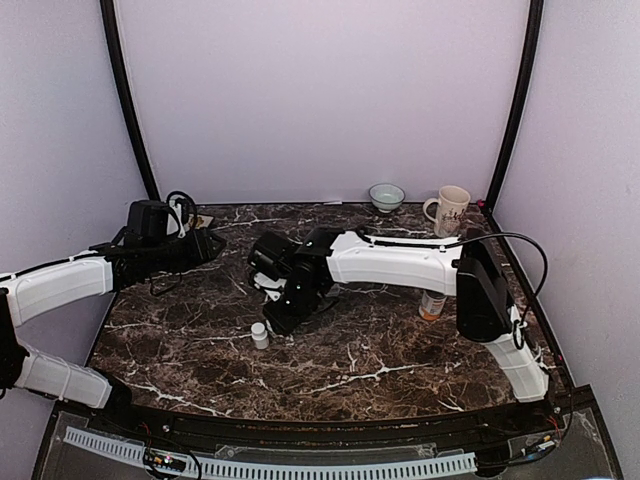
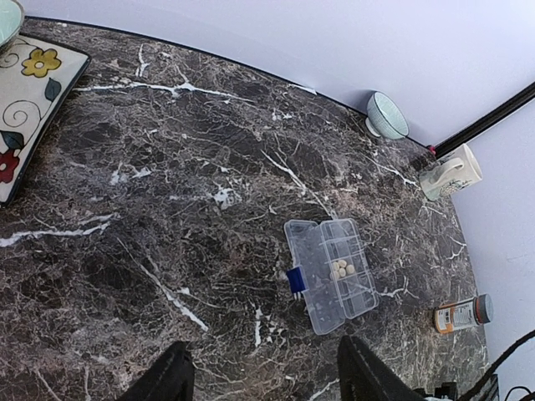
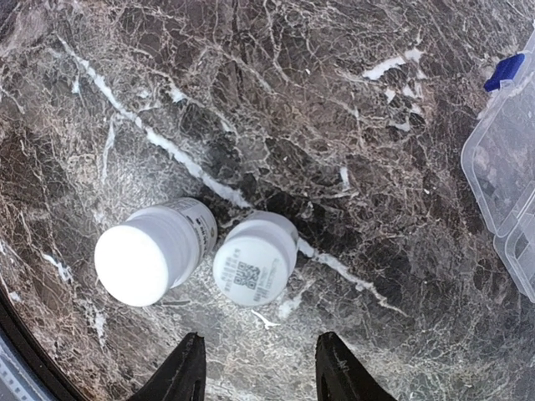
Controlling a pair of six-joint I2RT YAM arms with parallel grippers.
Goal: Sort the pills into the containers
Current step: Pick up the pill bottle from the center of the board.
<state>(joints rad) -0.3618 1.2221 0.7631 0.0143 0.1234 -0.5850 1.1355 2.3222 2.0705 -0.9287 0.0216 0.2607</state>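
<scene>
Here, left gripper (image 2: 266,376): open, empty, high up, probably to view the pill box (image 2: 330,271);
Right gripper (image 3: 259,368): open, empty, above white bottles (image 3: 255,269), probably to take one;
Pill box: flat on table (image 2: 167,167), lid open;
Pills (image 2: 341,268): together in one middle compartment

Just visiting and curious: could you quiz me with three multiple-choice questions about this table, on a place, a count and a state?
1. Where are the pills? A on a napkin B in one pill box compartment C in a jar
2. How many small white bottles? A one B two C four
3. The pill box lid is: A open B shut C missing
Answers: B, they cluster in one compartment; B, two sit side by side; A, it lies flat beside the compartments.
</scene>
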